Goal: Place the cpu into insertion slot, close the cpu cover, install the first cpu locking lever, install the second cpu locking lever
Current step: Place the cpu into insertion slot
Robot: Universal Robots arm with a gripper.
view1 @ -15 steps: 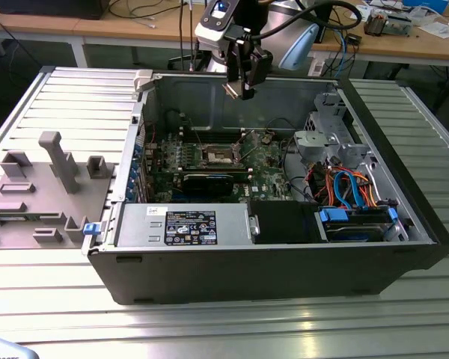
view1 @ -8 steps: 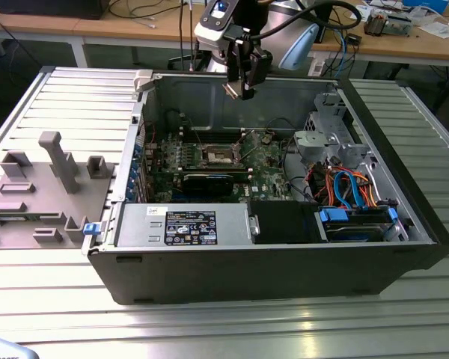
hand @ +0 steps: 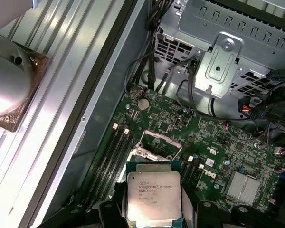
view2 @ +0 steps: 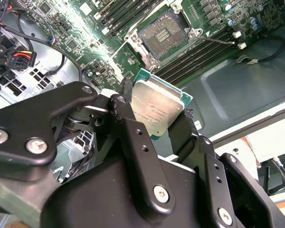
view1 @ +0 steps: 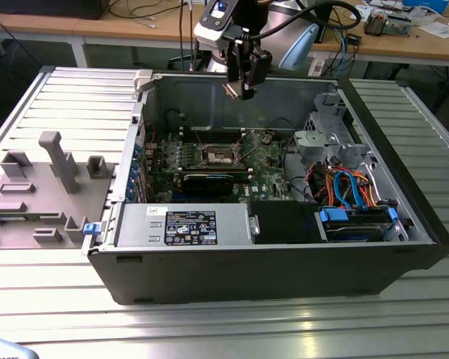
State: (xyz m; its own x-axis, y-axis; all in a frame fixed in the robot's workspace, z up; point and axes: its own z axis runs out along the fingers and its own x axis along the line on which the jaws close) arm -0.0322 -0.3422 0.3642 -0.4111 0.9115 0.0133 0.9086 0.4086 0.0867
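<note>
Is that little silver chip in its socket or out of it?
Out. The gripper holds the cpu clear of the insertion slot, which lies bare with its contacts showing.

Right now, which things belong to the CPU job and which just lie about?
Job: cpu, gripped in the claw; slot, empty.
Lying about: coin battery; metal cage; power supply; grey fixture beside the case.

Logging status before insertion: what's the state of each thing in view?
tool: shut on the cpu, up above the motherboard
cpu: held in the tool, metal top showing, not seated
insertion slot: uncovered and empty, contacts exposed
computer case: lying flat, side open
</note>
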